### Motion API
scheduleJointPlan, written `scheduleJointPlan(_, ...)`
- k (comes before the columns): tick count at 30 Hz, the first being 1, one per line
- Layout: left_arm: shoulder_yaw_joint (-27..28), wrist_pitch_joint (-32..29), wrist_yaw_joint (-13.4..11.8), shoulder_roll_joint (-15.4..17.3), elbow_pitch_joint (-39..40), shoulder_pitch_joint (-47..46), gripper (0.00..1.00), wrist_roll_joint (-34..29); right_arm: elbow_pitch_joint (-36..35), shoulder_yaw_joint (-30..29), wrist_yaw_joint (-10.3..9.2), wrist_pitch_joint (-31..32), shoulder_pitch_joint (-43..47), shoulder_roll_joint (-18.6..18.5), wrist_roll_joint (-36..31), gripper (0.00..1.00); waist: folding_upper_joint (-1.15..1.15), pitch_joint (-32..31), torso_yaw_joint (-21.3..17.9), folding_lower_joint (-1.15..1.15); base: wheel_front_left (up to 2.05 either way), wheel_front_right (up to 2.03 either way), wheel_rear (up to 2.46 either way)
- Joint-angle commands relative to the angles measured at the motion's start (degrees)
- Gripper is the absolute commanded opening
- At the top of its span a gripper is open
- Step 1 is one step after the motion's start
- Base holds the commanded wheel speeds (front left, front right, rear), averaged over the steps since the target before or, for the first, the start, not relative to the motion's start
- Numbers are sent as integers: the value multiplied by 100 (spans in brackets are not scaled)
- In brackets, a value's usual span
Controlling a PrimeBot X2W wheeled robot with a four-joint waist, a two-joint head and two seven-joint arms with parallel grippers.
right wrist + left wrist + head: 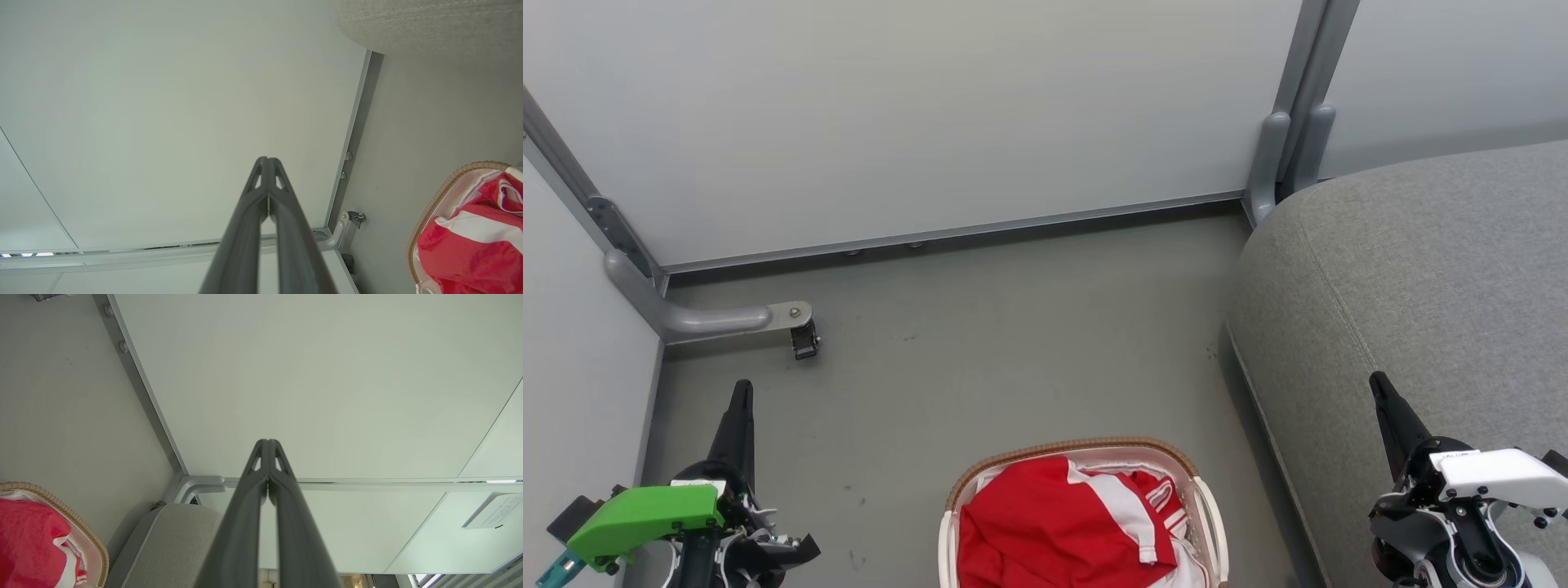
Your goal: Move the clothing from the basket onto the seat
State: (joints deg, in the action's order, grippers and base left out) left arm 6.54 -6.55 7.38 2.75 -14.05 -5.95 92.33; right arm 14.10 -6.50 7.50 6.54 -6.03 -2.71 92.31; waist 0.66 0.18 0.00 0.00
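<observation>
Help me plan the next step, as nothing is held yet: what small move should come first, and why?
Probably swing the right gripper left over the basket, opening it. The clothing lies heaped inside; this gripper and the left gripper are shut and empty; the seat is on the right arm's side, so its carry looks shorter.

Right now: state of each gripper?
Left gripper: fingers closed, holding nothing.
Right gripper: fingers closed, holding nothing.
</observation>
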Motion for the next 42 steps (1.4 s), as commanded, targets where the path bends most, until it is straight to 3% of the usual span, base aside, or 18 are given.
scheduleJointPlan(1,6,-12,24,25,6,-63,0,19,-23,-12,-2,15,-33,-34,21,0,-66,0,0,0,0,0,0)
scheduleJointPlan(19,6,-12,24,25,6,-63,0,19,-23,-12,-2,15,-33,-34,21,0,-66,0,0,0,0,0,0)
scheduleJointPlan(20,-1,1,0,0,0,1,100,-1,0,1,0,-2,0,0,-2,100,0,0,0,0,0,0,0)
scheduleJointPlan(42,-351,503,-2,-21,93,269,100,-406,83,172,-2,-499,166,40,-541,100,-9,31,0,0,0,0,0)
